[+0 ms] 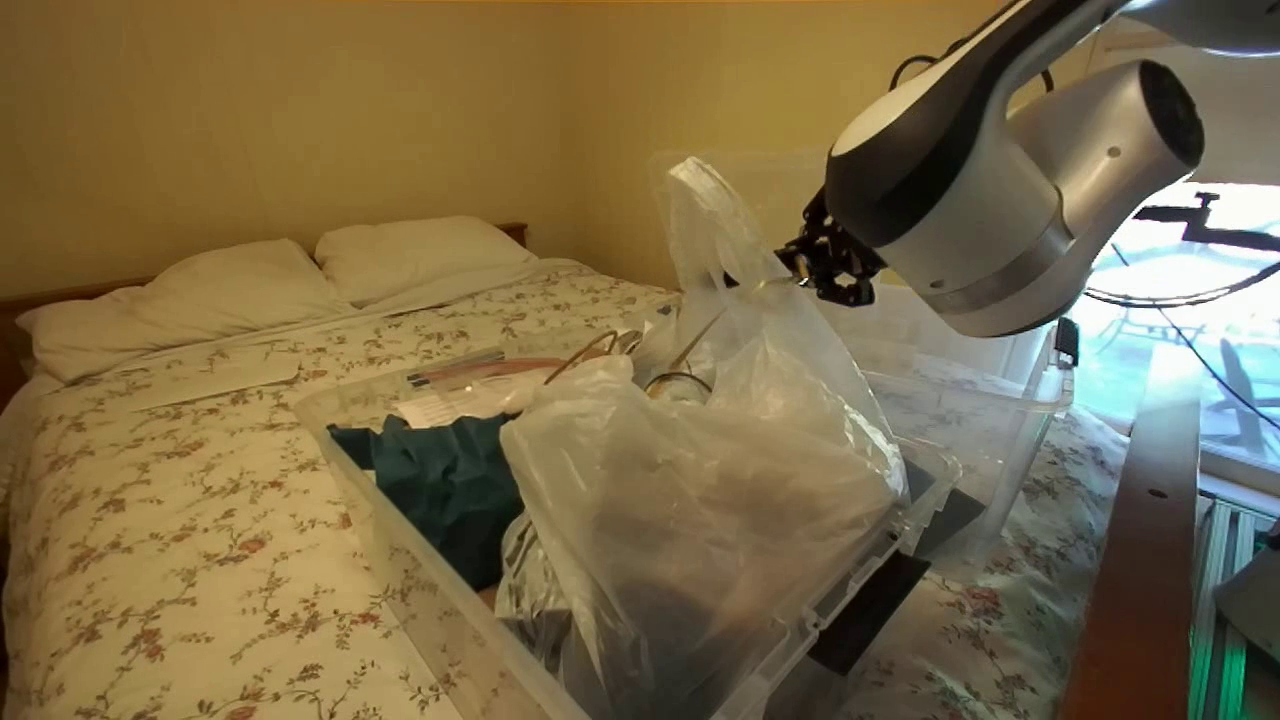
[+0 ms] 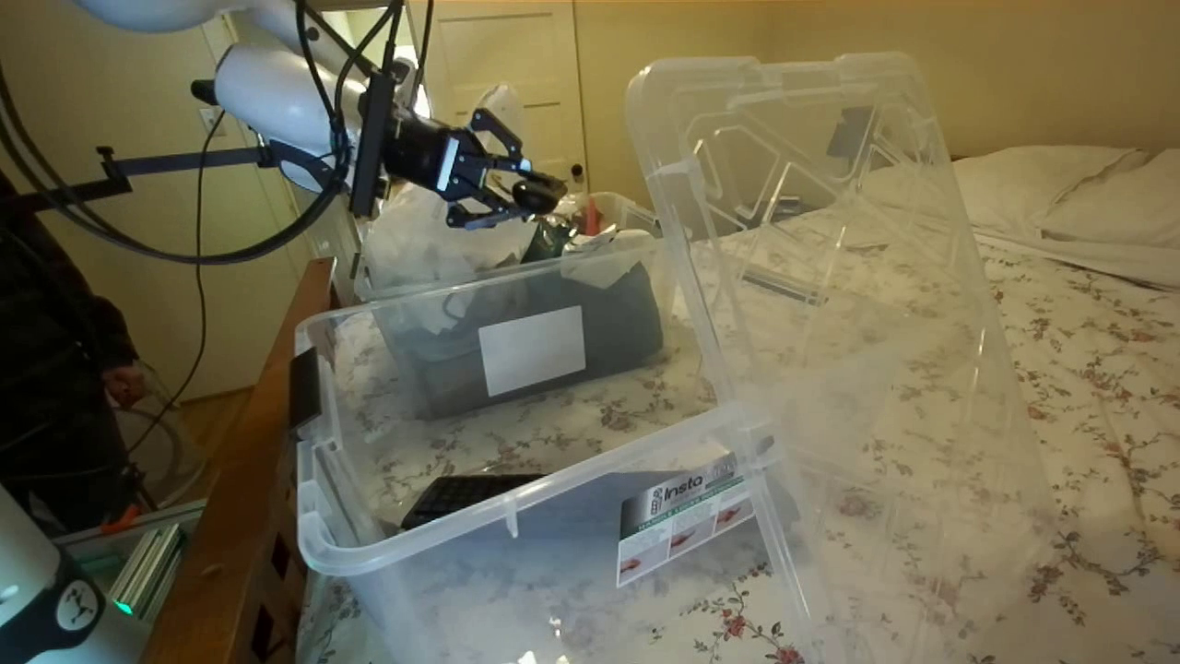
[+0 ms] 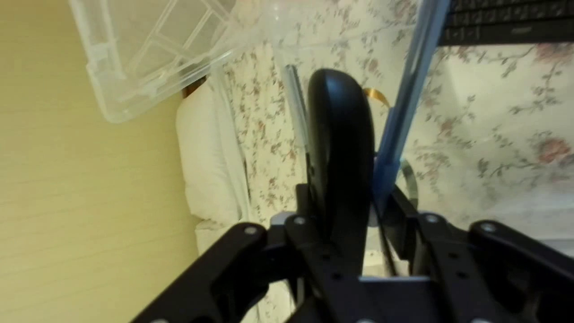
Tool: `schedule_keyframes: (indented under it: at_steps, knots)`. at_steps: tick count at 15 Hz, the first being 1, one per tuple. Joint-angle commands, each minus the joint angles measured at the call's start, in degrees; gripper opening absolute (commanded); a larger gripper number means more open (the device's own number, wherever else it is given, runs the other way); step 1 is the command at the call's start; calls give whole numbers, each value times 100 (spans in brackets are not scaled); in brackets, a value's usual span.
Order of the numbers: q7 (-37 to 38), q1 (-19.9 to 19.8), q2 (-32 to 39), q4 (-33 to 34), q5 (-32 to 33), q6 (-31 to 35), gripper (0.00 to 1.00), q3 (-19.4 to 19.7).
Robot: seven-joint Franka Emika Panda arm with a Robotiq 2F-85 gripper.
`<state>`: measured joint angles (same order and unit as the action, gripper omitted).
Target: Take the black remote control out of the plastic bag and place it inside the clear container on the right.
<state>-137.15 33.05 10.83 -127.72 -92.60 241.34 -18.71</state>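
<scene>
My gripper (image 3: 347, 202) is shut on the black remote control (image 3: 338, 134), a slim dark bar with a rounded end. A blue stick-like thing (image 3: 397, 121) lies beside it in the jaws. In an exterior view the gripper (image 2: 507, 198) holds the remote's dark end (image 2: 539, 195) raised, pointing out. The plastic bag (image 1: 700, 500) stands billowed in a bin; its tall handle partly covers my gripper (image 1: 825, 265) in an exterior view. The bag also shows behind the gripper (image 2: 424, 231). The clear container (image 2: 572, 481) stands nearer that camera, below and apart from the gripper.
A black keyboard (image 2: 470, 493) lies in the clear container. Its see-through lid (image 2: 830, 304) stands up along one side. The bag's bin also holds dark teal cloth (image 1: 450, 480) and papers. A wooden bed rail (image 1: 1140, 560) and hanging cables (image 2: 249, 254) are close by.
</scene>
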Motion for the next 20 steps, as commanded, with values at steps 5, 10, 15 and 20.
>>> schedule_keyframes:
  at_steps: [5, 10, 15, 20]
  knots:
    - [-371, -338, 221, 221, -562, 3, 16, -230]
    - [-885, -1067, 309, 367, -1843, -551, 16, -86]
    - [-1768, -1730, 601, 781, -3193, -872, 16, -173]
    - [-1859, -2122, 873, 952, -3716, -855, 68, -705]
